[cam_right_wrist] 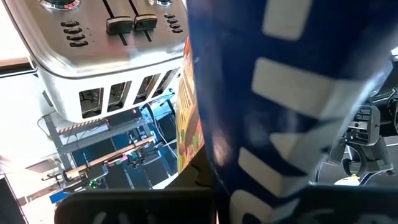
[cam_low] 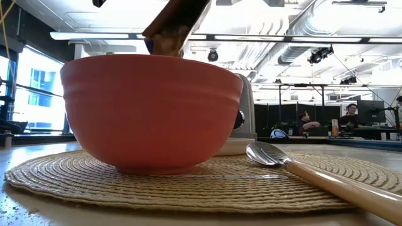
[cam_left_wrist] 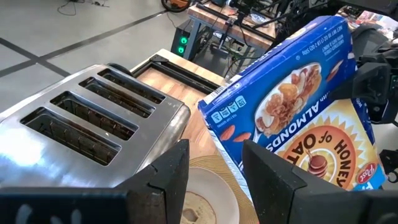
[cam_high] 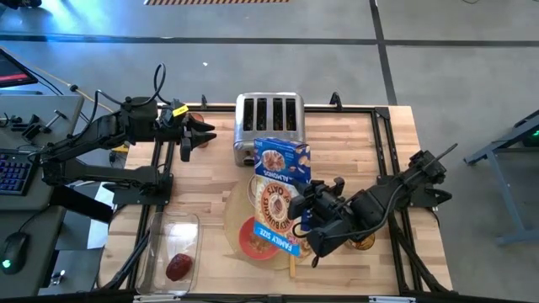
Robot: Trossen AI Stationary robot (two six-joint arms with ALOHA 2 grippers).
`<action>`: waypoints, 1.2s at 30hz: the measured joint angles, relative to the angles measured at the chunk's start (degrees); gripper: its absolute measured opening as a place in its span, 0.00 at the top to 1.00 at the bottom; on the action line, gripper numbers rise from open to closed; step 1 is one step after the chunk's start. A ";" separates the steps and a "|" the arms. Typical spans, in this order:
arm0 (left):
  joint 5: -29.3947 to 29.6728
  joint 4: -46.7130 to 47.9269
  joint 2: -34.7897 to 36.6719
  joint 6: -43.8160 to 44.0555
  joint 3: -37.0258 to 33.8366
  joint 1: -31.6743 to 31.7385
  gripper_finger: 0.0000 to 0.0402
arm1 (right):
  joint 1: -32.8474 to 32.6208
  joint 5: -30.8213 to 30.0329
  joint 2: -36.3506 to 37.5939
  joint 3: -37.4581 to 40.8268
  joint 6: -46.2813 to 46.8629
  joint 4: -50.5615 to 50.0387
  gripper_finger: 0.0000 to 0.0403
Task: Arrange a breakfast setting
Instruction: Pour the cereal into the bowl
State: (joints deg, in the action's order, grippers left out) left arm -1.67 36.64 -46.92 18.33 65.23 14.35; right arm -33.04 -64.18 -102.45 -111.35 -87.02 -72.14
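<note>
Cereal box (cam_high: 280, 192), blue and marked family size, is the thing in hand: our right gripper (cam_high: 313, 217) has its jaws closed on the box's side and holds it tipped over the red bowl (cam_low: 151, 110). In the low view brown cereal shows at the box's mouth just above the bowl's rim, so we judge a pour is under way. We expect the box to be light, thin card that dents if squeezed, with a load that shifts as it tips; a hold across the narrow sides near the middle looks safest.

Taking the bowl as our landmark: it sits on the round tan placemat (cam_low: 207, 176), with the wooden-handled spoon (cam_low: 314, 176) lying just beside it on the mat. The small white plate (cam_left_wrist: 208, 202) with the bagel half (cam_left_wrist: 194, 208) lies behind the bowl, towards the silver toaster (cam_high: 268, 122). The dark red fruit (cam_high: 178, 266) rests in the clear tub (cam_high: 168, 248), well apart from the bowl at the desk's front edge. Our left gripper (cam_high: 192, 135) waits beside the toaster with its jaws open.
</note>
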 joint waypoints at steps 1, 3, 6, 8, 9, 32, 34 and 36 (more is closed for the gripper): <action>0.00 0.00 0.00 0.00 0.00 -0.01 0.66 | 0.00 0.00 0.00 0.00 -0.04 0.02 1.00; 0.00 0.00 0.00 0.00 0.00 -0.01 0.66 | -0.12 0.43 0.00 0.00 -0.30 0.03 1.00; 0.00 0.00 0.00 0.00 0.00 0.00 0.66 | -0.38 0.68 0.00 0.00 -0.34 -0.02 1.00; 0.00 0.00 0.00 0.00 0.00 0.00 0.66 | -0.37 0.11 0.00 0.00 0.05 -0.19 1.00; 0.00 0.00 0.00 0.00 0.00 0.00 0.66 | -0.29 -0.35 0.00 0.00 0.37 -0.46 1.00; 0.00 0.00 -0.02 -0.02 0.00 -0.02 0.66 | 0.89 -0.14 -0.72 0.02 2.95 -2.20 1.00; 0.00 0.01 -0.02 -0.02 0.00 -0.02 0.66 | 0.90 0.74 -0.72 0.02 3.68 -2.24 1.00; 0.00 0.00 -0.02 -0.04 0.00 0.00 0.66 | 0.79 2.31 -0.86 0.02 4.30 -2.26 1.00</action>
State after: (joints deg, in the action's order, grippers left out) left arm -1.67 36.64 -46.94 18.28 65.23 14.35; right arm -32.25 -61.87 -103.31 -111.33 -82.72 -74.40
